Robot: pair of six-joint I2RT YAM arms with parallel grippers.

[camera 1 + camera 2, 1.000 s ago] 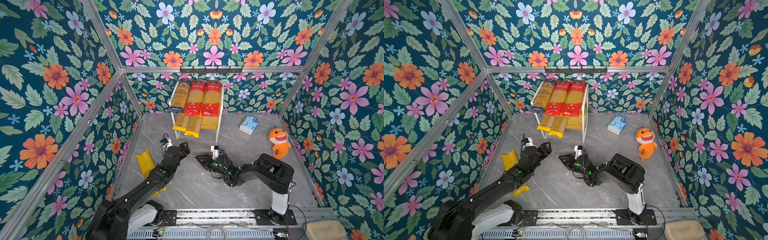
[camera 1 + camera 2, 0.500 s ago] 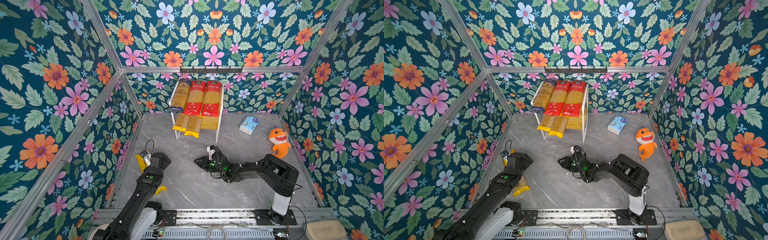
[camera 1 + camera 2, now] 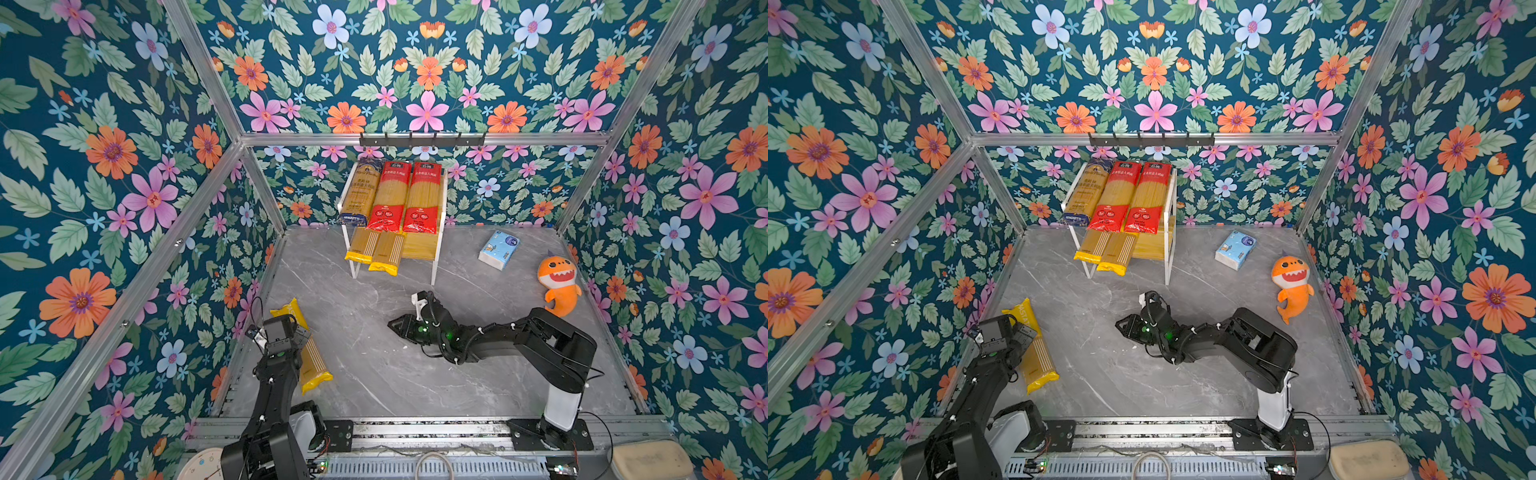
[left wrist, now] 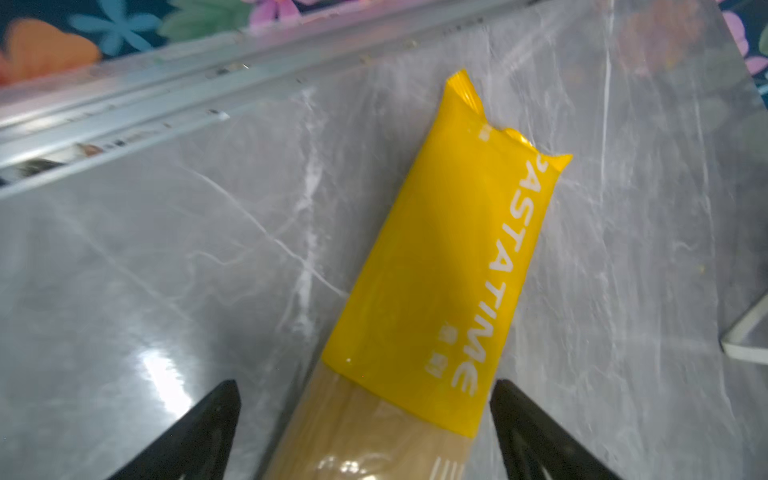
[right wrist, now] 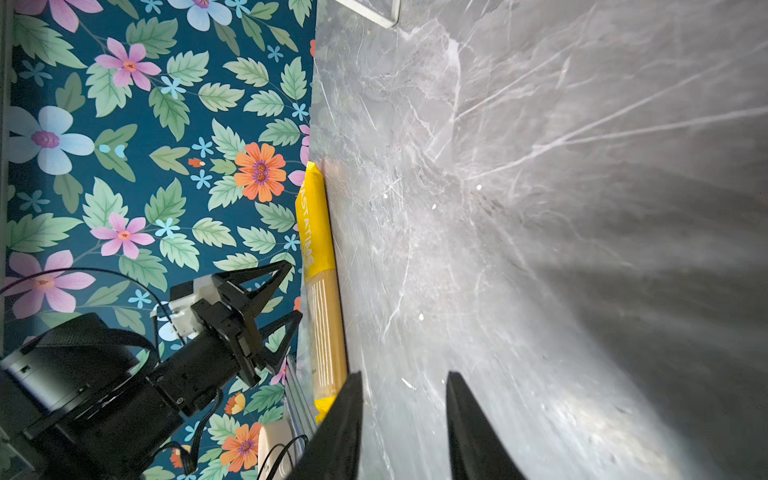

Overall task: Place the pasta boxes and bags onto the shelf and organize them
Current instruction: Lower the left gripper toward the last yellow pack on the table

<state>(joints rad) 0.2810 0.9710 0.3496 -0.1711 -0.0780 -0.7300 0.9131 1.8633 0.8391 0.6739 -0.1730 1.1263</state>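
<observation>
The yellow pack (image 4: 440,257) shows between the spread fingers of the left gripper (image 4: 365,386), its near end cut off by the wrist picture's edge. In both top views the gripper hides the pack's middle. Print on the red packs (image 3: 390,195) far beyond it is unreadably small.

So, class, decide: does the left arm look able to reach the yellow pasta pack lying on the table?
Probably yes. The left end effector hangs open right above the yellow pasta pack, its jaws spread wider than the pack, and nothing lies between them.
</observation>
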